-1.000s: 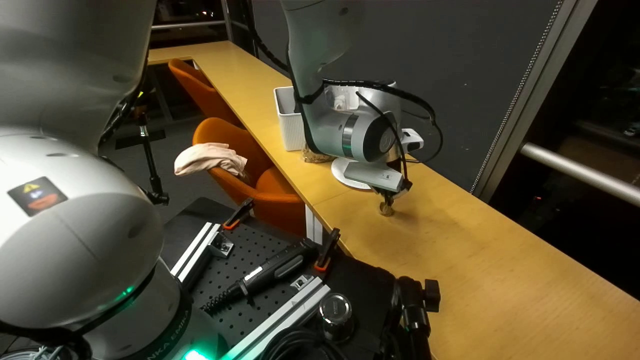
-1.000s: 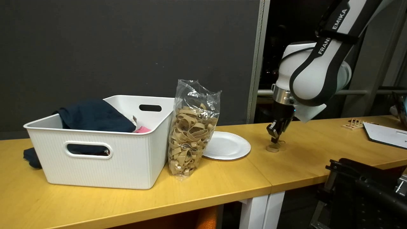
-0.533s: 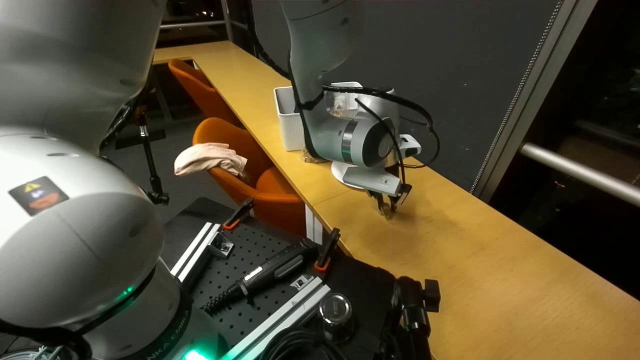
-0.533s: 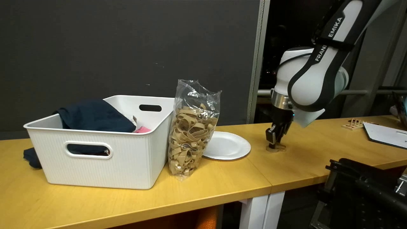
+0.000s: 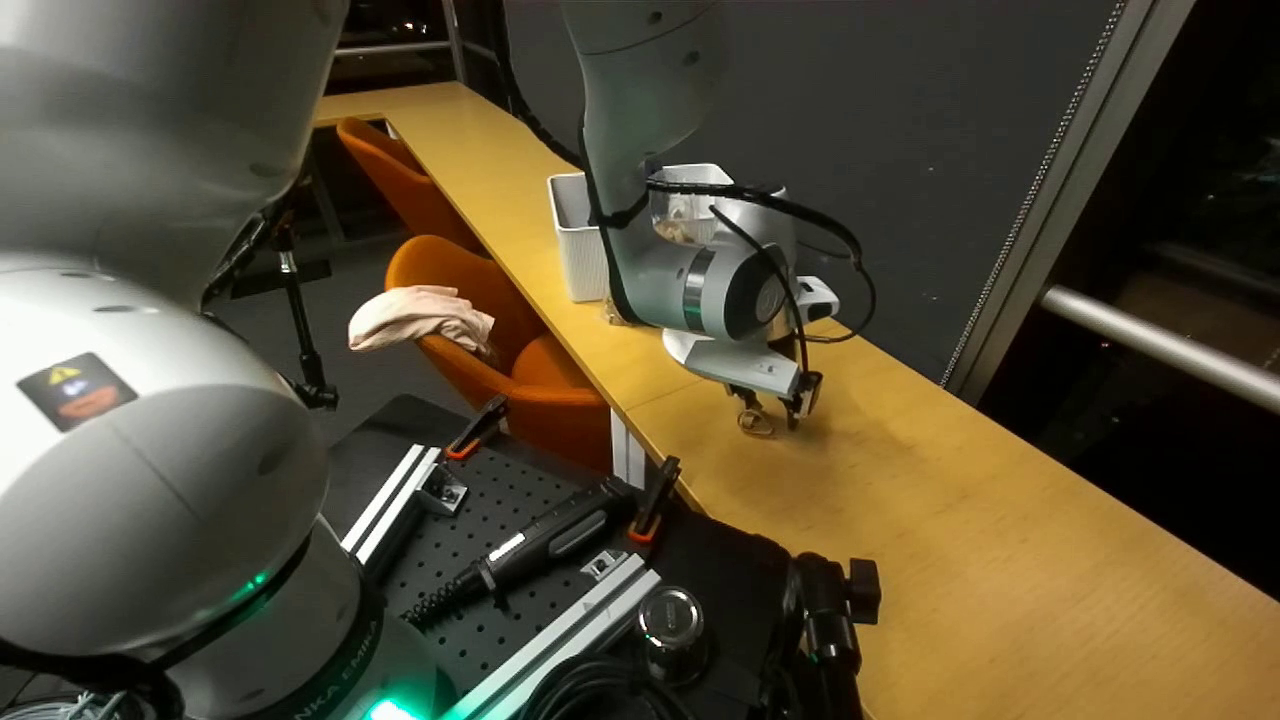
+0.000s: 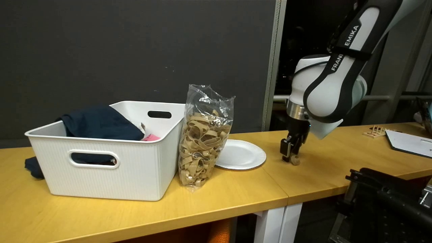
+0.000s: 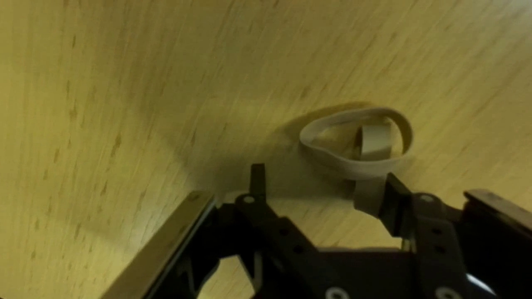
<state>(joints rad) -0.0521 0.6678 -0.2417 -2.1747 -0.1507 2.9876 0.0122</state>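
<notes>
On grainy wood tbl (image 7: 124, 91) | oval tan rubbery band (image 7: 362, 169) (wide strip (image 7: 376, 141) crossing under) | fingers (image 7: 258, 182) spread, one nr strip

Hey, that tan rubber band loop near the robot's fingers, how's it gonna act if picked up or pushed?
The rubber band is probably floppy: its thin wall bends into an uneven oval. It's likely light, just a slim open hoop. Pushed, it might catch on the tan strip visible inside the loop.

Arm (image 6: 332, 92) slanting down, folded back at the wrist (image 6: 298, 89), and there's the end effector (image 7: 324, 176), pointing downward, its dark fingers (image 7: 257, 182) standing well apart, a wide gap between them!
</notes>
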